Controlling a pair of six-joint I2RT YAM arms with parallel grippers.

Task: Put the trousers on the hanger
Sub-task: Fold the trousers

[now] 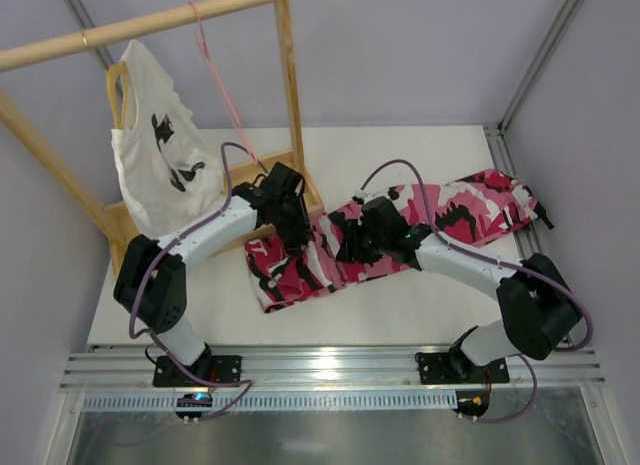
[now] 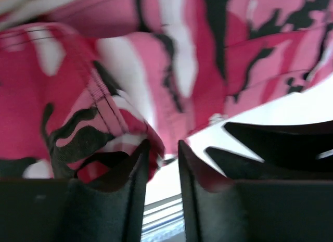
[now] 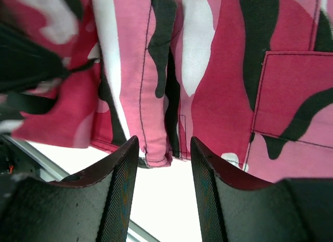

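Camouflage cloth in pink, magenta, white and black covers the middle of the white desk [image 1: 400, 305]: the trousers [image 1: 480, 205] lie flat, stretched out in front of and to the right of the wooden clothes rack [image 1: 290, 85]. One end is near the rack's foot. The other end runs away to the right, well apart from the rack.

The hanger [image 1: 225, 90], thin pale-pink wire, hangs by its hook from the rack's top rail and slants down toward the rack's foot. It is apart from the trousers. On the same rail, further left, a white T-shirt [image 1: 160, 155] with black print hangs on a yellow hanger [image 1: 118, 85].

The left claw [image 1: 295, 235] is down over the trouser end just in front of the rack's foot. In the left wrist view its fingers [image 2: 130, 174] stand a little apart with bare desk showing in the gap. A fold of the cloth lies against the tip of one finger, but nothing is clamped between them.

The right claw [image 1: 365, 240] is further right of the rack, over the middle of the trousers. In the right wrist view its fingers [image 3: 122, 174] stand apart, with white desk between them. A stitched hem edge lies just past the tips, ungripped, and a patch pocket [image 3: 296, 96] shows to one side.
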